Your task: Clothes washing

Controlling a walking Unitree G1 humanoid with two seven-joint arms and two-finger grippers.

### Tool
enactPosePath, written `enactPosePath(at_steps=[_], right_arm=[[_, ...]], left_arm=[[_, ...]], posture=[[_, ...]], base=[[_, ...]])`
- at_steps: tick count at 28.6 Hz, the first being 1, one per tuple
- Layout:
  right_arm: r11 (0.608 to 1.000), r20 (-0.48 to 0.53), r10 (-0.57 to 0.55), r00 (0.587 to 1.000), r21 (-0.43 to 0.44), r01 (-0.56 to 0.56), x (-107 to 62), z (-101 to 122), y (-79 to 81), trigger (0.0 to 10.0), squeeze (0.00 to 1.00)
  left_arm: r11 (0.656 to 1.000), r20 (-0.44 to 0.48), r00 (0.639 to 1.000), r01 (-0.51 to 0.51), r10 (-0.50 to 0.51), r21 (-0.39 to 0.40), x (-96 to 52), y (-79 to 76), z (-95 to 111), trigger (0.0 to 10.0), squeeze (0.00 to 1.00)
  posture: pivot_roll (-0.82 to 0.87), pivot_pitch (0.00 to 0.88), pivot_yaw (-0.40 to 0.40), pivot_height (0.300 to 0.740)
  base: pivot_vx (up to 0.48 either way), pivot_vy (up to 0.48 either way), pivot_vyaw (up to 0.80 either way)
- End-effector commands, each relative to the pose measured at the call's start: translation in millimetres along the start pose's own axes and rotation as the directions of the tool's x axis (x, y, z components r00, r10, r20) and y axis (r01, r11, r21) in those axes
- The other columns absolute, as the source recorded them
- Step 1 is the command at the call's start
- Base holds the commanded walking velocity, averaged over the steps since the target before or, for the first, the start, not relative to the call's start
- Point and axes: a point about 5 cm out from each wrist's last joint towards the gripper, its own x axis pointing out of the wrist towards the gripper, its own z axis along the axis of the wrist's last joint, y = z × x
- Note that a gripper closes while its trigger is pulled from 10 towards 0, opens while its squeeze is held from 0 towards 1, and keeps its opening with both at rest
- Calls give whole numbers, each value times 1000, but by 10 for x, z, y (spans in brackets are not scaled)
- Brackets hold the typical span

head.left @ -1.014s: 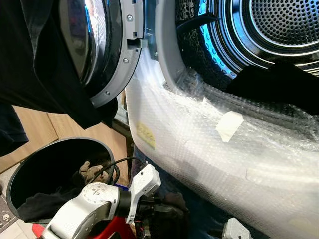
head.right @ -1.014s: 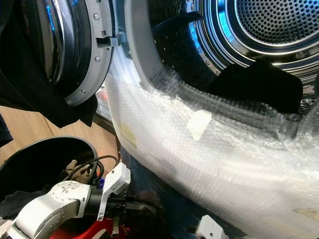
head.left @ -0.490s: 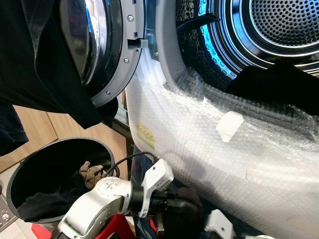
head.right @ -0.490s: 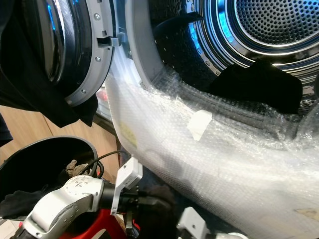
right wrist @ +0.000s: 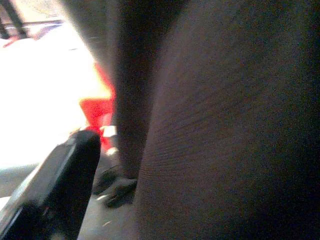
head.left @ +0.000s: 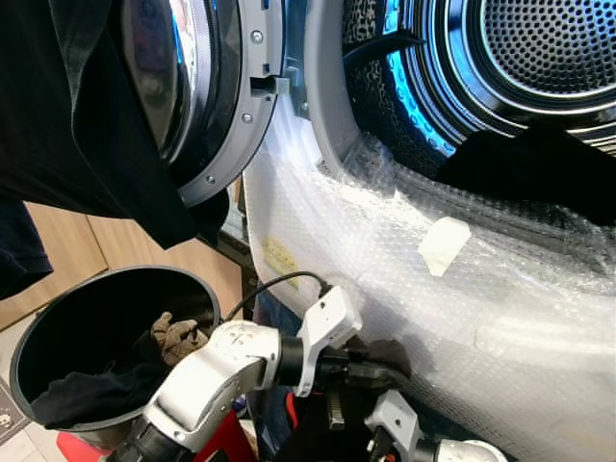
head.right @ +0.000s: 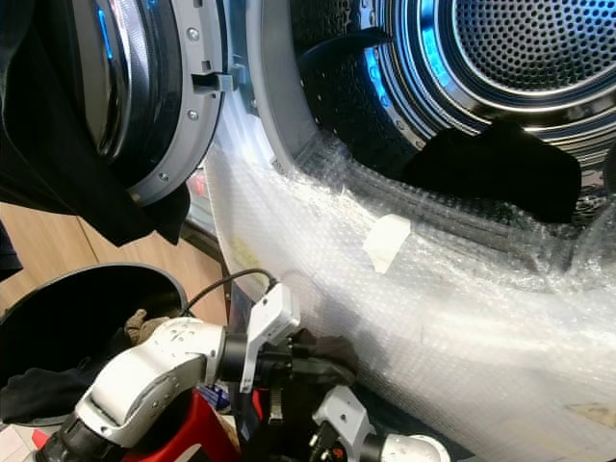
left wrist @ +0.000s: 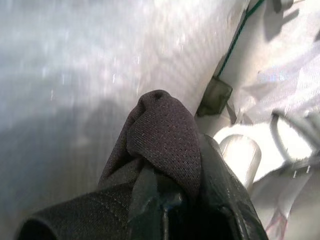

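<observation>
Far left, a black garment [head.left: 67, 115] drapes over the open washer door [head.left: 207, 96], its hem cut off by the frame edge; near left, the dark bin [head.left: 58, 318] holds dark clothes [head.left: 87, 395] and a tan glove [head.left: 176, 334], its lower rim hidden behind the left arm; centre, the left gripper [left wrist: 175, 200] is clenched on a dark mesh cloth [left wrist: 165, 135], pressed just beside the bubble-wrapped washer front [head.left: 404, 279], little room between them; the right gripper [right wrist: 55, 190] sits low beside it, dark fabric blurring its wrist view, so its fingers I cannot tell; far right, the perforated drum [head.left: 539, 48] stands open with another black garment [head.left: 539, 164] lying on its lip.
</observation>
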Motion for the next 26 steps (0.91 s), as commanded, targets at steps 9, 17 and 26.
enactPosePath(at_steps=[9,17,26], right_arm=[[992,11,-83,997,94,81,172,-19,-46,10000,0],[973,9,-185,983,140,182,192,-63,-160,10000,0],[861,151,-420,895,379,340,103,113,-468,0,0]], left_arm=[[988,67,995,69,-79,137,111,-63,321,0,0],[988,74,994,64,-75,138,94,-65,340,0,0],[989,66,996,50,-60,141,53,-29,342,0,0]], posture=[[33,7,-105,740],[33,7,-104,740],[31,18,-96,740]], base=[[0,0,0],[0,0,0],[0,0,0]])
